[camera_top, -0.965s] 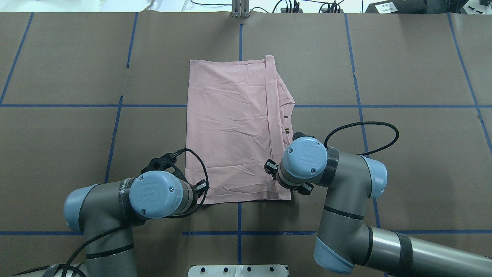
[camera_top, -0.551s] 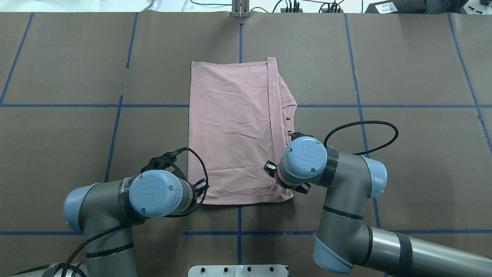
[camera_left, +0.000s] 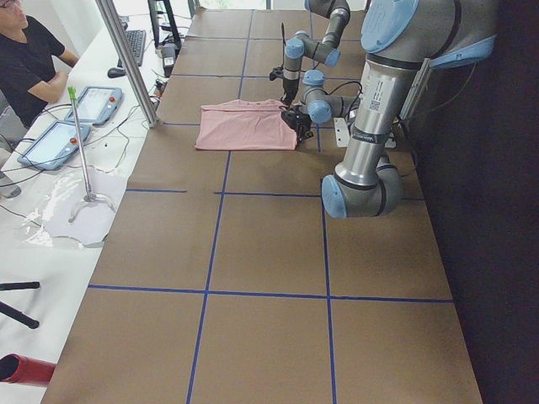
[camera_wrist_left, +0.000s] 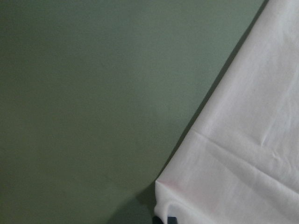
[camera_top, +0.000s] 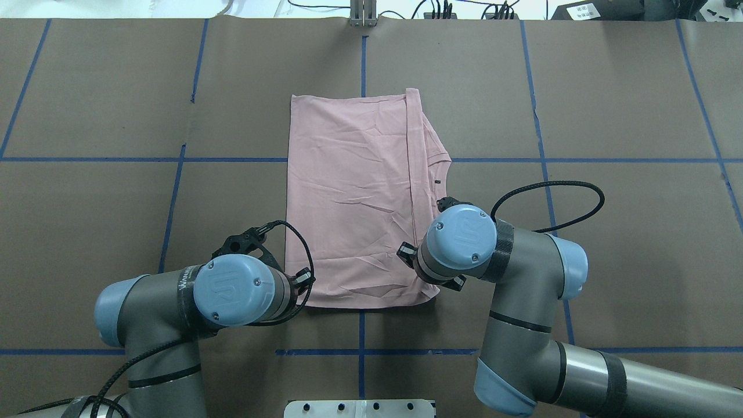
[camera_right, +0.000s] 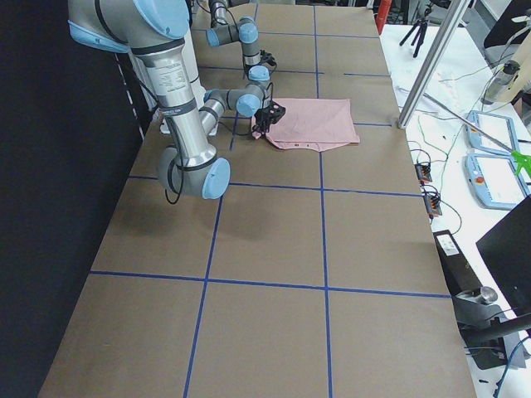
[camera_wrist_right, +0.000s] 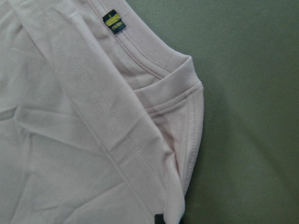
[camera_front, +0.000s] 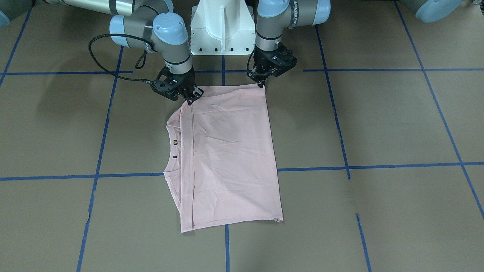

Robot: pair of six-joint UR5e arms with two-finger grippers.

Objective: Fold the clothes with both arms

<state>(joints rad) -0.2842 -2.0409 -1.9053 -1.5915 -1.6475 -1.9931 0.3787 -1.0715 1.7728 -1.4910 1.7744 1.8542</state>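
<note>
The pale pink T-shirt (camera_top: pixel 354 197) lies folded crosswise on the brown table, and its print is hidden. It also shows in the front view (camera_front: pixel 230 158). A small black-and-yellow tag (camera_wrist_right: pixel 114 22) sits at the collar. My left gripper (camera_front: pixel 262 82) is shut on the shirt's near corner, which shows in the left wrist view (camera_wrist_left: pixel 243 177). My right gripper (camera_front: pixel 191 97) is shut on the other near corner by the bottom hem (camera_wrist_right: pixel 187 116). In the overhead view both grippers are partly hidden under their wrists.
The white pedestal base (camera_front: pixel 221 26) stands just behind the shirt's near edge. Blue tape lines (camera_top: pixel 361 58) grid the table. A metal pole (camera_left: pixel 126 59), tablets and a seated operator (camera_left: pixel 34 59) are beyond the far edge.
The shirt has slid a little to the overhead view's right and its far edge has come slightly toward the robot. Both wrists have shifted only slightly.
</note>
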